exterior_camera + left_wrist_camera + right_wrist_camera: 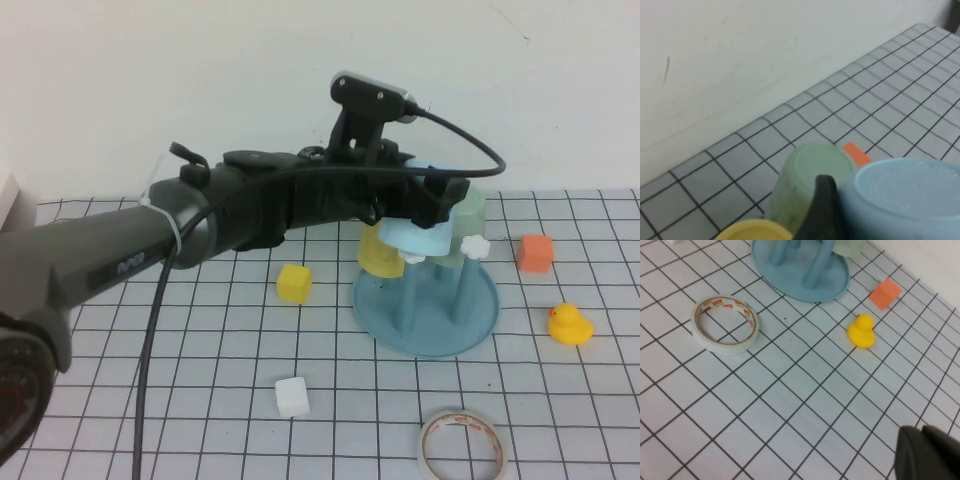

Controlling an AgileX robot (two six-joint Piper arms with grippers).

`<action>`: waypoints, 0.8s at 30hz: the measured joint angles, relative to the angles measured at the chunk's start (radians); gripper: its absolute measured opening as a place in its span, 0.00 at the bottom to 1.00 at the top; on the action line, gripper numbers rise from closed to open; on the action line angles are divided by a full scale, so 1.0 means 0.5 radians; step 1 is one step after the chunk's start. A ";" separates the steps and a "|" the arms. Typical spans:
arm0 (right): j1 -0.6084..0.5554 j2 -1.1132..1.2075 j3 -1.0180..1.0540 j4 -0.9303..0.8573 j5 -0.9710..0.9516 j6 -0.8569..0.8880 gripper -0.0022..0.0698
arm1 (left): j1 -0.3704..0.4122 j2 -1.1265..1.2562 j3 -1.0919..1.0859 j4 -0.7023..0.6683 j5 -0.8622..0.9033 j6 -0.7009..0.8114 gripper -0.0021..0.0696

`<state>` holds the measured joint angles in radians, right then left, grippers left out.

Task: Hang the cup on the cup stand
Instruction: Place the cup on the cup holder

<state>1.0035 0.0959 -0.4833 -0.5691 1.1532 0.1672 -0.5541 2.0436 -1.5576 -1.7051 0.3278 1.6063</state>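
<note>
Over the cup stand [425, 330], left end effector [425, 215] seemingly clamped on cup [420, 238]; right end effector [927, 452] together, beside table.

A plain off-white wall [200, 80] rises behind a table [200, 420] covered in black-lined white grid.

Left arm [150, 245] dark grey, black cable, white zip tie, silver-topped wrist camera [375, 95].

Worktop [200, 400]: white, black grid lines. Cup [425, 235] light blue; cup stand [420, 325] blue-grey, white flower caps. Beside cup: yellow cup [378, 255], pale green cup [470, 215]. Duck [568, 325] yellow. Block [535, 252] orange. Left tool [425, 205] black.
</note>
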 joint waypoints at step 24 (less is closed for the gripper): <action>0.000 0.000 0.000 0.038 0.000 0.008 0.03 | 0.000 0.176 -0.004 -0.008 -0.143 0.000 0.81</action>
<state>1.0035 0.0959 -0.4833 -0.5503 1.1532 0.1714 -0.5541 2.1315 -1.5595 -1.7091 0.2561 1.6061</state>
